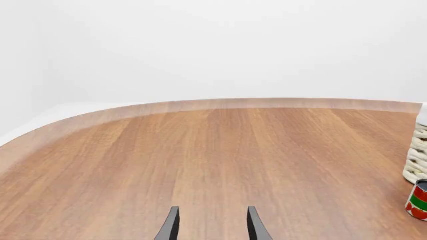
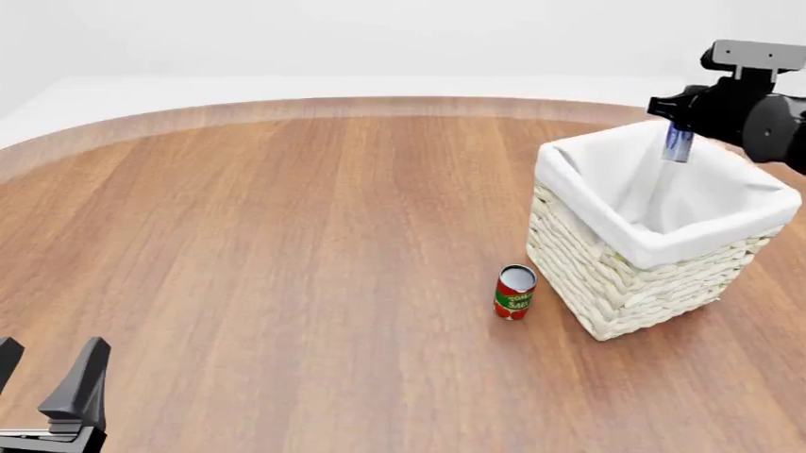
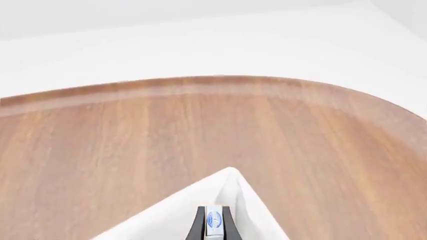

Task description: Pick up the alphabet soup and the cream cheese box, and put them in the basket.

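Observation:
My right gripper hangs over the far side of the basket, shut on the cream cheese box, a small pale blue and white box. The right wrist view shows the cream cheese box pinched between the dark fingers, with the basket's white cloth lining just beyond. At the near left corner of the table, far from the basket, my left gripper stands open and holds nothing; the left wrist view shows the left gripper over bare wood. The alphabet soup is out of view.
A red and green labelled can stands upright on the table just left of the basket's near corner. In the left wrist view the can and a strip of the basket's wicker wall show at one edge. The table's curved far edge runs behind.

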Tool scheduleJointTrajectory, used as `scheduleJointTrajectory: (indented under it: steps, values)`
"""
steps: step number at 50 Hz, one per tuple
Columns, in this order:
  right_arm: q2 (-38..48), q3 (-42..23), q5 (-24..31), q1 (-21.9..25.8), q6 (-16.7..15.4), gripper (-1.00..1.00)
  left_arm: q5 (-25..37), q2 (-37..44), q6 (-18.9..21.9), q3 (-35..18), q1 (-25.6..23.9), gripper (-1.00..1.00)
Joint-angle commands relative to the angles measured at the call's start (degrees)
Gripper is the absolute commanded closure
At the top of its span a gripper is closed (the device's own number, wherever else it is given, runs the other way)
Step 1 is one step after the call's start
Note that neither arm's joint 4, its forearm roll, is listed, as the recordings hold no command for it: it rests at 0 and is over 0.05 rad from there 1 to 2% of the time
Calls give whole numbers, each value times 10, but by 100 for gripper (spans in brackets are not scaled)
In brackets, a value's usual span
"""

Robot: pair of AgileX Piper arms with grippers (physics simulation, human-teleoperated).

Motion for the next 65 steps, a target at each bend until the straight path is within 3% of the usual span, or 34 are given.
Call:
scheduleJointTrajectory:
  steps: [1,49,50,65]
  values:
    - [10,15,-17,-3,6,100,0,0,0,0,0,-100]
    - [44,39,-49,-8,5,100,0,0,0,0,0,-100]
    - [42,40,-50,-6,8,-100,0,0,0,0,0,-100]
    - [21,56,-49,-8,15,-100,0,0,0,0,0,-100]
